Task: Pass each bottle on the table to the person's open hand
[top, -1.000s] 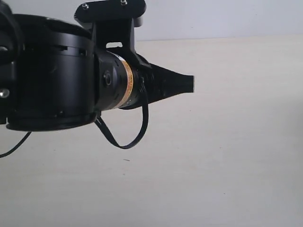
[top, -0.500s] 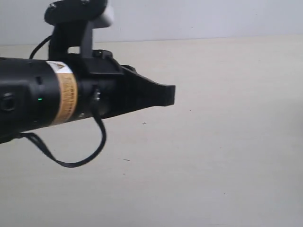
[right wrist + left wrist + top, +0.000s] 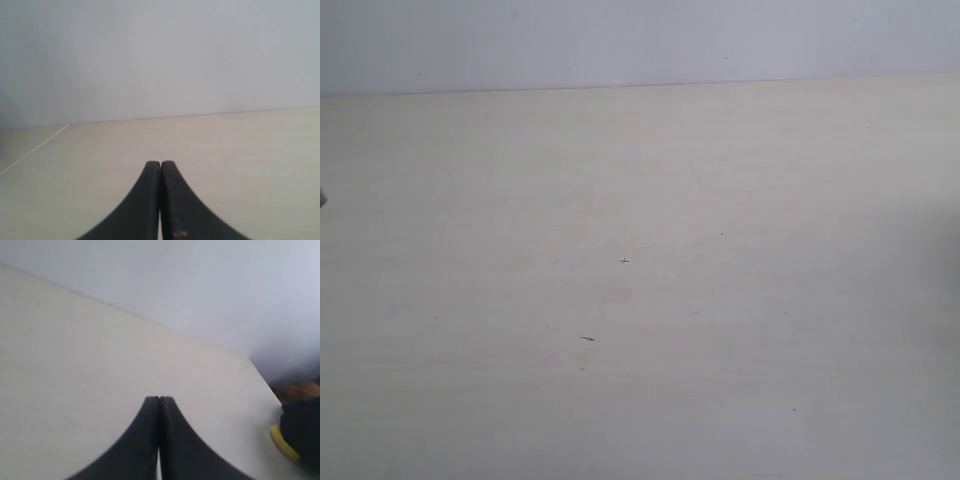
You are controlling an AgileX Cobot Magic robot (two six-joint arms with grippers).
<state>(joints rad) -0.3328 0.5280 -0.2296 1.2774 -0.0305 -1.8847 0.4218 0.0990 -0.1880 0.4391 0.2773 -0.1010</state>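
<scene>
The left gripper is fully closed: its two black fingers press flat together along their whole inner edge, with no gap and nothing caught between them. The tips hang over the table and grip nothing; they do not touch the surface. The right gripper is closed in the same way, its black fingers meeting in one thin seam with nothing between them, pointing across the pale table top toward the plain grey-white wall. In the exterior view only the wide beige wood-grain surface shows, marked by a few tiny dark specks and a short dark fleck, with a sliver of something dark at the view's left edge, too small to identify. None of the bottles shows in any of the three views, so where they lie relative to either claw cannot be told. Past the table's far corner in the left wrist view sits a blurred dark shape with a yellow rim and an orange-brown patch just beside it; what it is cannot be made out.
</scene>
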